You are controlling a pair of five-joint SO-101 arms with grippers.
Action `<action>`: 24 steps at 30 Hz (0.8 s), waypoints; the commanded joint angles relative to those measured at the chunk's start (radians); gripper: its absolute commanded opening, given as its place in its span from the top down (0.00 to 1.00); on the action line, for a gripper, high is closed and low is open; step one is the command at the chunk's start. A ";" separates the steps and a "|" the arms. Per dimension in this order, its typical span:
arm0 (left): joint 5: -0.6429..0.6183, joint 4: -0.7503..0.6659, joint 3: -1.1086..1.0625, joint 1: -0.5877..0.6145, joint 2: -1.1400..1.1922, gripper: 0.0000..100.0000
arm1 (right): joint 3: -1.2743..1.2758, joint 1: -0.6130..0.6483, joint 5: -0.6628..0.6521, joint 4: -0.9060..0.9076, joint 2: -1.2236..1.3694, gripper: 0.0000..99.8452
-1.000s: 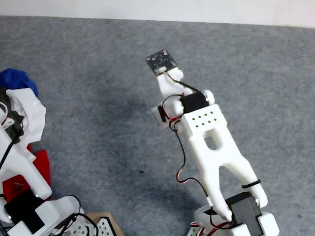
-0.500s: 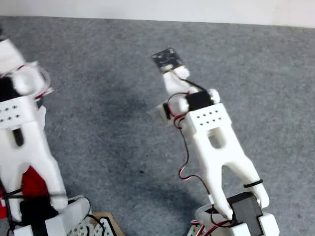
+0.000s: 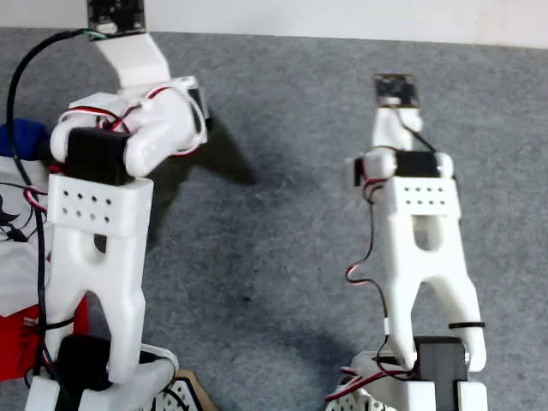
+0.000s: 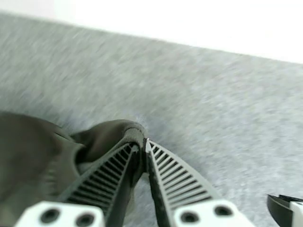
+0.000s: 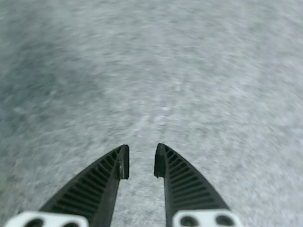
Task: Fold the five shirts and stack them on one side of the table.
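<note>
My left gripper (image 4: 142, 144) is shut on a fold of a dark shirt (image 4: 42, 156), which bunches up beside its fingers above the grey table. In the high view the left arm (image 3: 103, 214) stretches to the table's far edge, with a dark patch (image 3: 224, 158) next to its wrist. My right gripper (image 5: 141, 158) hovers over bare grey tabletop, its fingers a small gap apart with nothing between them. The right arm (image 3: 419, 231) stands at centre right. A blue shirt (image 3: 24, 137), a white printed shirt (image 3: 13, 248) and a red shirt (image 3: 17, 347) lie at the left edge.
The grey felt-like table (image 3: 282, 257) runs to a white strip along its far edge (image 3: 342, 17). A piece of cardboard (image 3: 187, 390) lies by the left arm's base. Open tabletop stretches between the two arms and to the right arm's right.
The left arm has swung up from the left-edge pile and now stretches towards the far edge. The right arm has shifted to the right and straightened.
</note>
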State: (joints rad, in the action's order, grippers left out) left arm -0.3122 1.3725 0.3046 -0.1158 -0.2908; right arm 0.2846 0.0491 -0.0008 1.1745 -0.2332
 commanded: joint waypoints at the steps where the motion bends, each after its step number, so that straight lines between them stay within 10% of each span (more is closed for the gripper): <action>1: -0.006 -0.028 0.139 -0.061 -0.041 0.99 | -0.018 -0.087 0.057 -0.024 -0.015 0.90; 18: -0.008 -0.018 0.501 -0.107 -0.042 0.99 | -0.021 -0.199 0.336 -0.059 -0.015 0.90; 24: -0.008 0.063 0.381 0.058 -0.042 0.99 | -0.018 -0.191 0.356 -0.050 -0.015 0.90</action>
State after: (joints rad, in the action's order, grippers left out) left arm -0.3138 1.4047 0.7449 -0.1266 -0.3046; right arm 0.2846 -0.1335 0.3383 1.1316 -0.2332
